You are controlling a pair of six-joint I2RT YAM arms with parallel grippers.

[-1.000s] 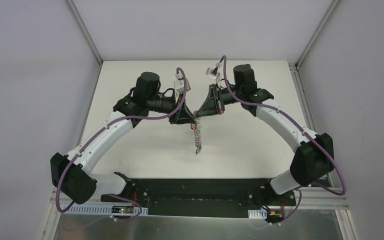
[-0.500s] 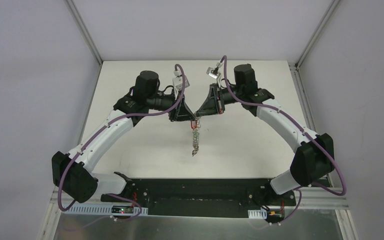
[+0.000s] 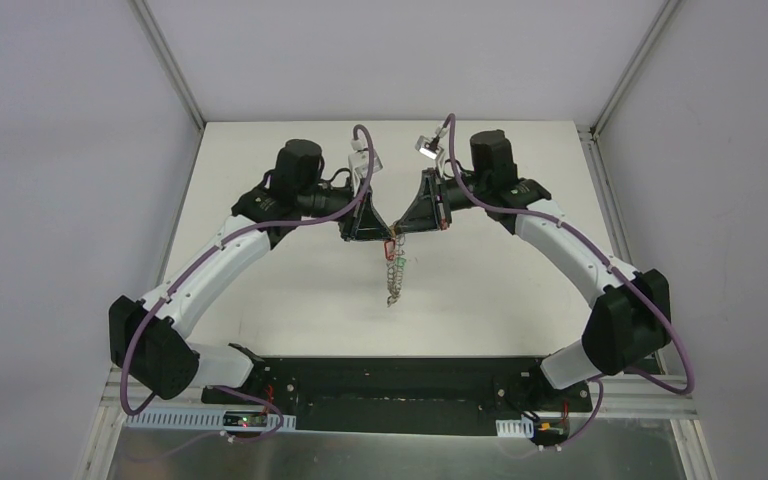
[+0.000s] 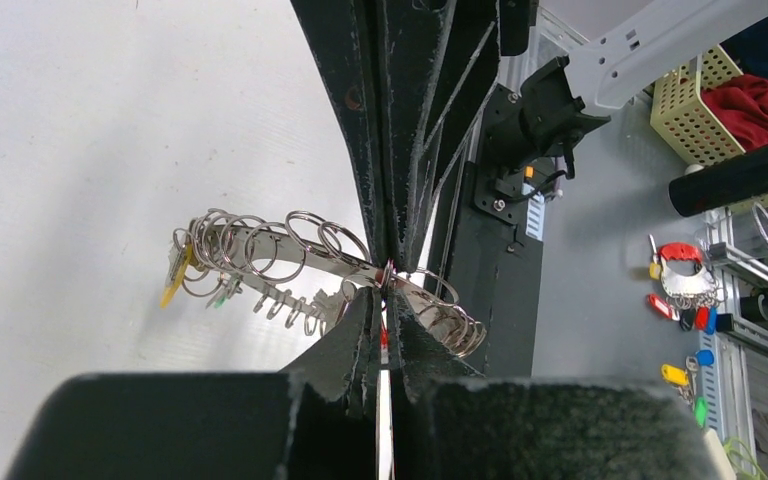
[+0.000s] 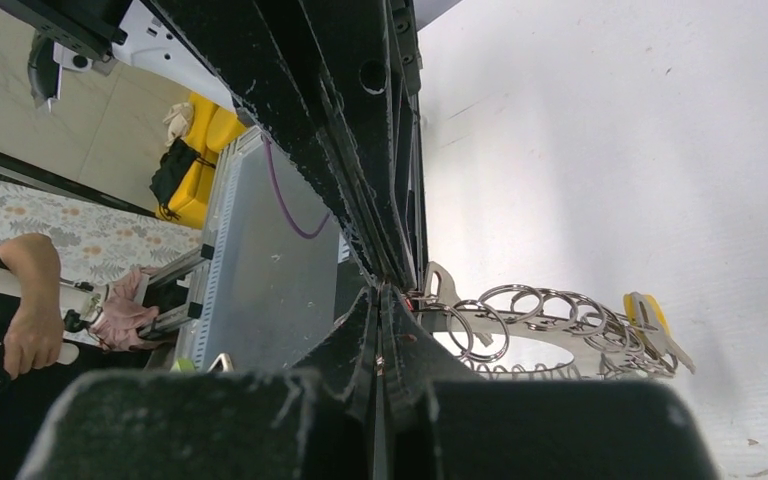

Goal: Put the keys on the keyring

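My left gripper [image 4: 384, 298] and right gripper [image 5: 380, 300] were tip to tip, jaws pressed tight, pinching ring [image 4: 290, 252] rim. Ring hung under jaws. Guessed light, stiff, slippery; flat rim best hold.

White links [image 3: 210, 262], black joints [image 3: 148, 345] and fingers [image 3: 362, 225], purple cables [image 3: 360, 140]

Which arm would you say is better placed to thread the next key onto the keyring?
Neither stands out. Both grippers are shut tip to tip at the top of the keyring; both pinch only the ring, and what looks like a red key hangs from it below the jaws.
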